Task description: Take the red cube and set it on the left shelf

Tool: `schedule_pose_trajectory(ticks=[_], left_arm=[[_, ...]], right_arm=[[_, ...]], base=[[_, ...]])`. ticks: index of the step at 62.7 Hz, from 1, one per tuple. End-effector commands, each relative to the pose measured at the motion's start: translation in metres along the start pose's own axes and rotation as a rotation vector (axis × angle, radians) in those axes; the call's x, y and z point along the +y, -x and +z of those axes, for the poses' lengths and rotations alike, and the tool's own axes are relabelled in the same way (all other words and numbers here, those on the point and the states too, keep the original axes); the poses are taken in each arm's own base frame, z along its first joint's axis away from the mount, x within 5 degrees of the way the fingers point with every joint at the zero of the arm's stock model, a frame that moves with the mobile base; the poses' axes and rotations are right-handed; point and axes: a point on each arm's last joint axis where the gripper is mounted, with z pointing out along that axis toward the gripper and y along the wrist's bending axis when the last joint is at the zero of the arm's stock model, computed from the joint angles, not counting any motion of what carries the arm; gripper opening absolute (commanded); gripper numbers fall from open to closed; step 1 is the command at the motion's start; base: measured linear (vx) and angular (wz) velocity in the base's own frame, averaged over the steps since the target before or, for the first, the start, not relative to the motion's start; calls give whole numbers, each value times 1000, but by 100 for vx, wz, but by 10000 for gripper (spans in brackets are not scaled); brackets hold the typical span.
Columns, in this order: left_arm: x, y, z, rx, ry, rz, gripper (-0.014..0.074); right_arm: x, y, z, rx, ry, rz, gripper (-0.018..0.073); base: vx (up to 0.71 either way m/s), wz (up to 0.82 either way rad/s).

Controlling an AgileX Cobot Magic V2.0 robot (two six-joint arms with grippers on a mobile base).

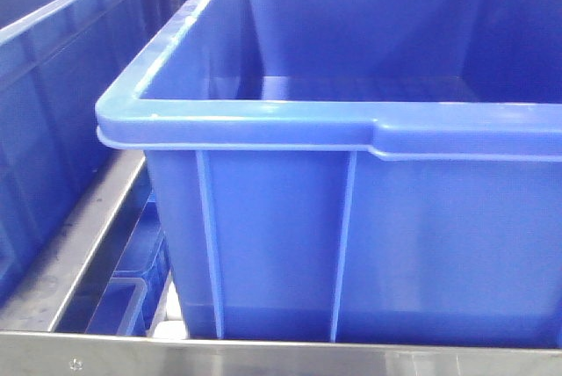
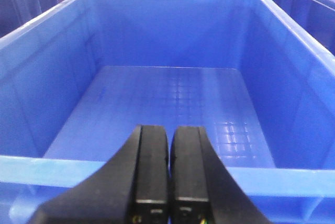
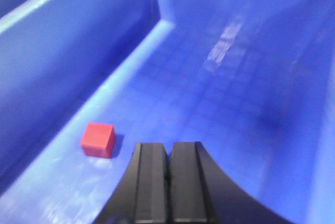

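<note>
The right gripper (image 3: pixel 168 156), jaws together, hangs inside a blue crate (image 3: pixel 251 77), the red cube (image 3: pixel 98 140) just left of it. The left gripper (image 2: pixel 168 143), also closed, points into another crate (image 2: pixel 172 98).

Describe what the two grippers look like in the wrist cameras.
Both look alike. The left gripper has two matte black fingers with flat, squared tips that flare outward into wider black shoulders near the camera. Small coloured specks, yellow and reddish, sit at its base; whether they are wires or markings is unclear. The right gripper shows the same black, blocky shape with no visible markings.
</note>
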Motion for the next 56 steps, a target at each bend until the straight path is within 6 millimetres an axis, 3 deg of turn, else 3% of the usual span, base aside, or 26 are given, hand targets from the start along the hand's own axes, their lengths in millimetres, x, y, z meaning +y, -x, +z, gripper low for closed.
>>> schedule_pose_trajectory(ticks=[1,18,56], left_arm=[[0,-1,0,-57,2,-13,90],[0,-1,0,-57,2,-13,90],[0,-1,0,-57,2,-13,90]], right_arm=[[0,6,-18,-154,-14,32,57],[6,-15,-61,-333,11,67,57],[6,-18,-67,-381,4,66,57]], base=[[0,0],[0,0],[0,0]])
